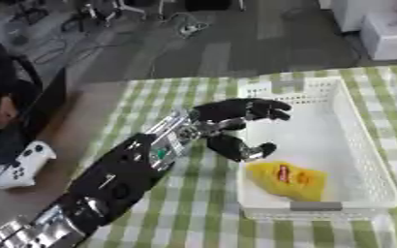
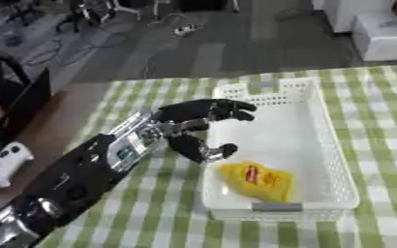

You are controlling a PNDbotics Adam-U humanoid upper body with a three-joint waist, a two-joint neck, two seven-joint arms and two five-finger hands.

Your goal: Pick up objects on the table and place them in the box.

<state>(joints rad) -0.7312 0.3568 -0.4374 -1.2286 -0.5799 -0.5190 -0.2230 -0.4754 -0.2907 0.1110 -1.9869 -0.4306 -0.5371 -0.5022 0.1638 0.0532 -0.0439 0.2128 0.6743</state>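
The left hand [image 1: 236, 127] reaches in from the seven o'clock corner and hangs over the near-left rim of the box, with its fingers [image 1: 261, 108] spread above and the thumb [image 1: 246, 149] curved below. Nothing lies between them, so the hand is open and carries nothing. The right hand shows in neither view.

Just toward four o'clock from the thumb, a yellow packet [image 1: 288, 180] with a red mark on it lies on the floor of the white box [image 1: 367, 160], in the near-left part of it. The hand is close above the packet but apart from it. The rest of the box floor, toward twelve o'clock, is bare white.

The box is a perforated plastic basket and sits on the green and white checked cloth of the desk [image 1: 193, 213], toward the three o'clock side. No other loose object shows on the cloth to the left of the box, in front of it, or at its far end. A strip of bare brown desk runs along the nine o'clock edge.

Judging by this, one object is already placed, and the hand looks free to draw back. Whether anything is left to pick up cannot be told, since the desk beyond the frame edges is out of sight.
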